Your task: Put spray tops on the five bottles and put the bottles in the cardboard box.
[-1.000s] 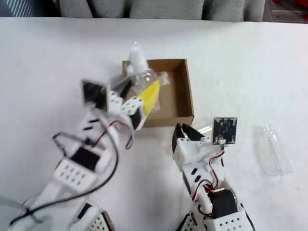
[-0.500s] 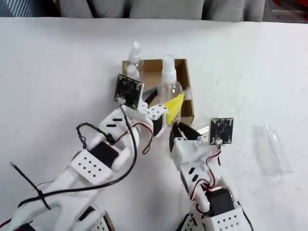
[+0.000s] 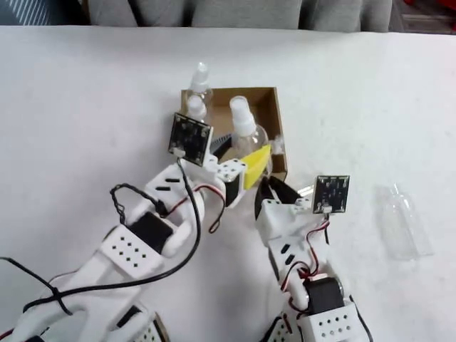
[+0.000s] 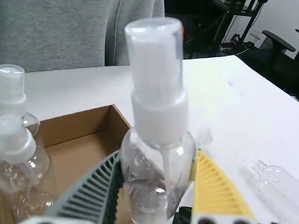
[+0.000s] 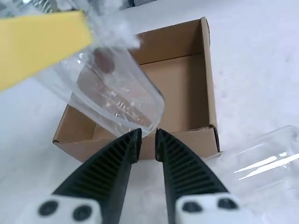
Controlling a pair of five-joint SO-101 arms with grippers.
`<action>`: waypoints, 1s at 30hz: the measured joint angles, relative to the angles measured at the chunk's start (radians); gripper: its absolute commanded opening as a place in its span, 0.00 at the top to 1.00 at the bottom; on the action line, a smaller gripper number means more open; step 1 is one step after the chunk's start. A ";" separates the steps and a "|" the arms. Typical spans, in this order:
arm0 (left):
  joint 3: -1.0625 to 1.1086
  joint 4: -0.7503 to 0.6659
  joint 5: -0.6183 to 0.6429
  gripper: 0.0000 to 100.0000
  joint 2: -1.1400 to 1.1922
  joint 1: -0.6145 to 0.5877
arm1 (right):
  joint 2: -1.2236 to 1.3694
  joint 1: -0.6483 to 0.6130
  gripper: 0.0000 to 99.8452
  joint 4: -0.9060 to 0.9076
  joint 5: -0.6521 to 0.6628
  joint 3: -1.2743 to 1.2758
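A clear bottle with a white spray top (image 3: pixel 246 132) stands upright over the cardboard box (image 3: pixel 279 128), and my left gripper (image 3: pixel 241 151) is shut on its body. The left wrist view shows that bottle (image 4: pixel 156 116) squeezed between the grey and yellow fingers (image 4: pixel 212 186). Two capped bottles (image 3: pixel 197 92) stand in the box's far left corner. My right gripper (image 3: pixel 276 191) hovers over the table by the box's near right corner. Its black fingers (image 5: pixel 170 158) are all but shut, with nothing between them. An uncapped bottle (image 3: pixel 404 222) lies on the table at the right.
In the right wrist view, another clear bottle (image 5: pixel 261 154) lies close beside my right gripper, just off the box's near right corner. The white table (image 3: pixel 85 107) stretches bare to the left and to the far right. Grey chair backs line the far edge.
My left arm swung right from the box's left side, carrying the bottle over the box and turning it upright. The right arm barely shifted.
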 measured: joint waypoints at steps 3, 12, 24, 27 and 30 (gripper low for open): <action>0.000 0.002 0.000 0.98 0.000 -0.003 | -0.002 0.000 0.96 0.035 0.003 -0.002; 0.003 -0.068 0.002 0.98 -0.003 -0.146 | -0.002 -0.005 0.96 0.137 0.041 -0.008; 0.222 -0.313 -0.114 0.98 -0.003 -0.224 | -0.002 -0.005 0.96 0.137 0.048 -0.008; 0.222 -0.322 -0.114 0.98 -0.003 -0.249 | -0.002 -0.005 0.96 0.137 0.048 -0.008; 0.226 -0.324 -0.112 0.98 -0.003 -0.262 | -0.002 -0.005 0.96 0.137 0.048 -0.008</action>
